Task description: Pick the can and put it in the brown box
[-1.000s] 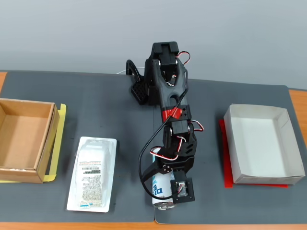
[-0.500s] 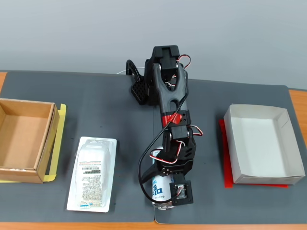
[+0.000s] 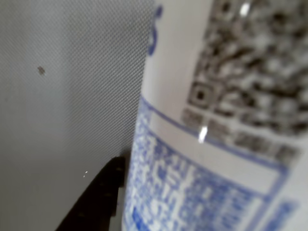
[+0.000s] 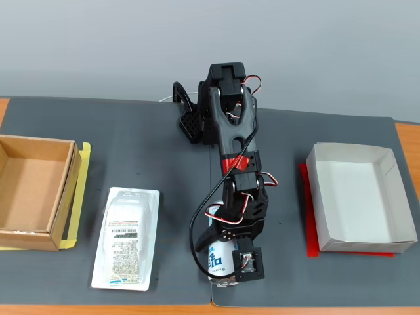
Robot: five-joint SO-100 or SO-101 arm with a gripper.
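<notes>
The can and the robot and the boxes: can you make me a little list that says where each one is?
can: lying on the dark mat, near the front edge, under the gripper
gripper: down over the can; one finger beside it in the wrist view; grip unclear
brown box: far left, empty
white box: right, empty
packet: between brown box and can

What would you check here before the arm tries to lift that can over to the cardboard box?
1. Gripper down at the can: ok.
2. Finger against the can's side in the wrist view: ok.
3. Grip fully closed on the can: cannot tell.
4. Brown box empty: ok.
5. White packet lies between can and box, so carry high: not ok.
6. Cable clear of the can: cannot tell.
</notes>
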